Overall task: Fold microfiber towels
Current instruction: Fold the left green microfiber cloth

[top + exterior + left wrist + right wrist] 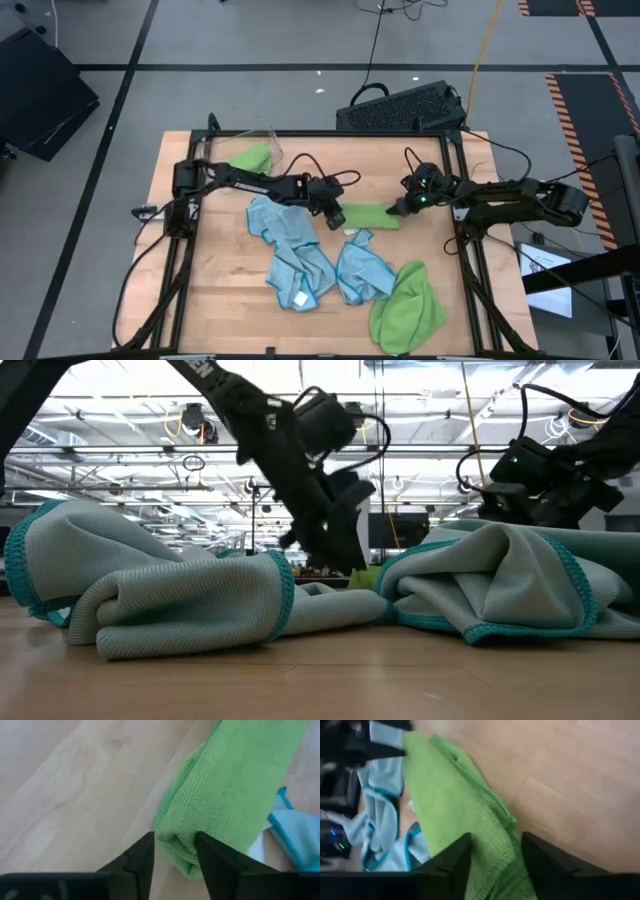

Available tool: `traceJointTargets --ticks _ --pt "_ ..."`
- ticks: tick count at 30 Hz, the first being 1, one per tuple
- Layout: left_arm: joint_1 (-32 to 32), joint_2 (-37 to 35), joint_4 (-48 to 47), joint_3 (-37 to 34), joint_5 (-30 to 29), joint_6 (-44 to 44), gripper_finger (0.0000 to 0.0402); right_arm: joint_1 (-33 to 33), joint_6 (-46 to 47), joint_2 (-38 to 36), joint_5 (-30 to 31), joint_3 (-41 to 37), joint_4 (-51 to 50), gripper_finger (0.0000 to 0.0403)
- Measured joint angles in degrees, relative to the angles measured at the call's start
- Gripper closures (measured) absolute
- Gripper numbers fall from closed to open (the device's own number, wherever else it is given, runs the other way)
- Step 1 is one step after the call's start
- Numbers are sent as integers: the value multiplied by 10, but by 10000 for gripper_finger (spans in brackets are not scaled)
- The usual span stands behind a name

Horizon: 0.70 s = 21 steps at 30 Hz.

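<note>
**Both grippers at the ends of a folded green towel, mid-table**

A lime green towel (pixel 368 215), folded into a narrow strip, lies flat on the wooden table (pixel 220 290) a little beyond its middle. The left gripper (pixel 334 217) is at one end of the strip and the right gripper (pixel 399 208) at the other. In the left wrist view the two dark fingers (pixel 137 865) stand apart with the folded end of the cloth (pixel 220 795) between them; there is a gap on either side, so the jaws are parted, not pinching. The right wrist view shows the same: the fingers (pixel 455 862) are spread, with the other end of the green strip (pixel 460 810) lying loosely between them.

Nearer the front edge, two light blue towels lie crumpled side by side: one (pixel 275 222) reaching from beside the left gripper towards the front edge, showing a small white tag (pixel 299 298), and one (pixel 360 270) just in front of the strip. A second green towel (pixel 408 308) is bunched near the front right corner. A third green towel (pixel 250 157) sits at the back left, by a clear plastic bin (pixel 262 134).
</note>
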Motion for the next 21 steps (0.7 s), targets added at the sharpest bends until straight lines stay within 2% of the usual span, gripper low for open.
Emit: traceJointTargets --ticks 5,8,11,15,21 --pt "0 -24 -19 41 -7 14 230 -1 80 -6 -1 12 -3 147" --pt "-1 -35 -40 61 -13 7 229 -1 112 -14 -1 29 -44 117" --pt "-2 -38 -36 85 -6 -10 229 1 121 -31 -1 54 -141 109" --pt "-19 -31 15 93 -1 -18 229 3 116 -60 15 88 -311 110" --pt "-36 16 11 92 -10 -19 229 12 121 -115 13 98 -443 110"
